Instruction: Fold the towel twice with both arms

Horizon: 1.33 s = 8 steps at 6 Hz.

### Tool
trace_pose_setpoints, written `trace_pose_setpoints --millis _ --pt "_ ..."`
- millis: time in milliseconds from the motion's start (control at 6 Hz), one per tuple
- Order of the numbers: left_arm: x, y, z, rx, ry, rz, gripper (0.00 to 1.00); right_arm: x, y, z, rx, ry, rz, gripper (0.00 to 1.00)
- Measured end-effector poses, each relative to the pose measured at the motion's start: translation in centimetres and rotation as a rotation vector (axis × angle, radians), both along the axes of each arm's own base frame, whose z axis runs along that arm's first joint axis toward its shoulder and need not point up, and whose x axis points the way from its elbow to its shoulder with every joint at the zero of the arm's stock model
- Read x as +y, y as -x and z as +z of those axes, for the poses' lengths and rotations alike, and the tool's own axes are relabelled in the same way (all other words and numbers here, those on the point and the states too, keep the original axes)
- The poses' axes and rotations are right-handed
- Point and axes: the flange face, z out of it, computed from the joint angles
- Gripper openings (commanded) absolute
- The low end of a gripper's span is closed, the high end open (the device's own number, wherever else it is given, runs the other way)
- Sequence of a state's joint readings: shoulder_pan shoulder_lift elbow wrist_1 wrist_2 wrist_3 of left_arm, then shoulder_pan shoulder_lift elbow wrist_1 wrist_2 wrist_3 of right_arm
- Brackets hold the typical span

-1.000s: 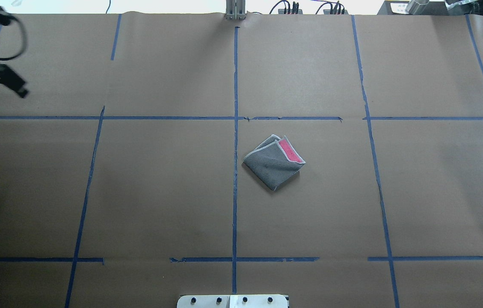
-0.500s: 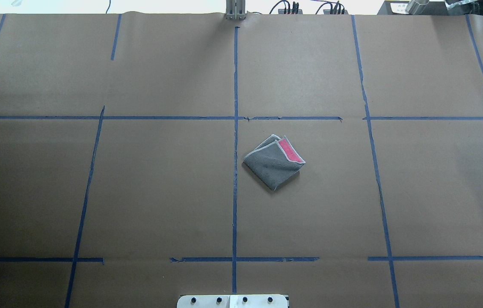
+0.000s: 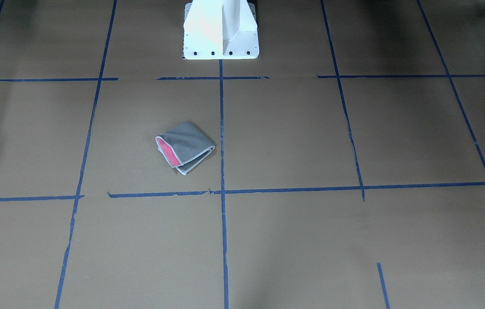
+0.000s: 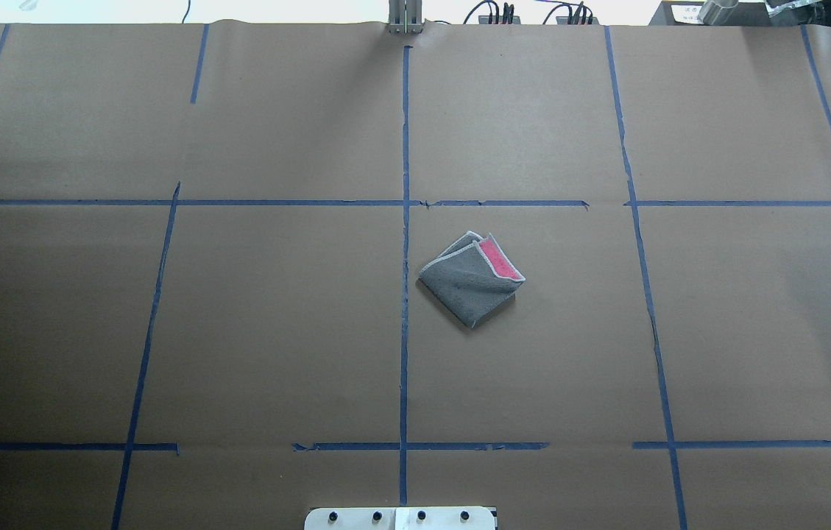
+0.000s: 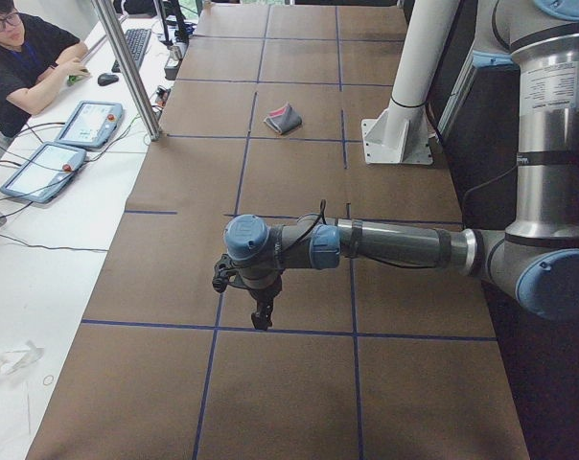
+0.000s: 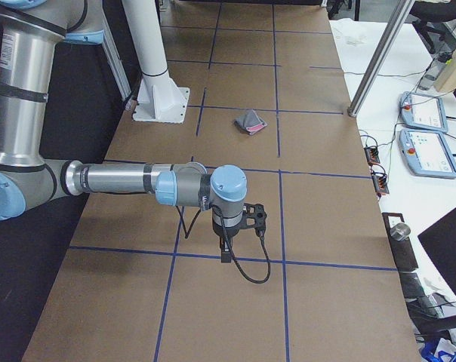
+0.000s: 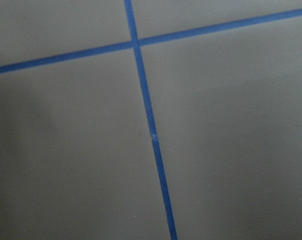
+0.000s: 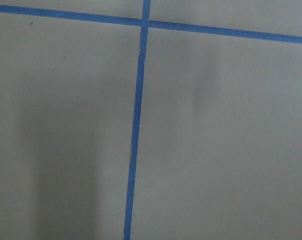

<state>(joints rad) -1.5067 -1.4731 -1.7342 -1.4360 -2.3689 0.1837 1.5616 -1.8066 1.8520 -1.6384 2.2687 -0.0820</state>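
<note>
The towel [image 4: 470,283] lies folded into a small square, grey face up, with a pink-red strip at its far right edge, just right of the table's centre line. It also shows in the front view [image 3: 186,146], the left view [image 5: 283,119] and the right view [image 6: 251,121]. My left gripper [image 5: 261,316] hangs over the table's left end, far from the towel. My right gripper [image 6: 225,253] hangs over the right end, also far from it. Both show only in the side views, so I cannot tell whether they are open or shut. Both wrist views show only paper and tape.
Brown paper with blue tape lines [image 4: 405,221] covers the table. The white base pedestal [image 3: 221,30] stands at the robot's edge. A metal post [image 5: 127,67] rises at the far edge. An operator [image 5: 21,57] sits beyond it with tablets [image 5: 88,123].
My left arm stood at the overhead view's upper left one second ago and has since moved out of that view. The towel has not moved.
</note>
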Motion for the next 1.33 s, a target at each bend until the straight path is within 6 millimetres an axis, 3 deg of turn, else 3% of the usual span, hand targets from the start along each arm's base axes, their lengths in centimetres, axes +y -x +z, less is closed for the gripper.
trace_pose_setpoints --millis 1333 --pt "0.43 0.08 -0.37 -0.006 -0.006 -0.001 1.0 0.23 0.0 0.21 0.0 0.006 0.0 1.0"
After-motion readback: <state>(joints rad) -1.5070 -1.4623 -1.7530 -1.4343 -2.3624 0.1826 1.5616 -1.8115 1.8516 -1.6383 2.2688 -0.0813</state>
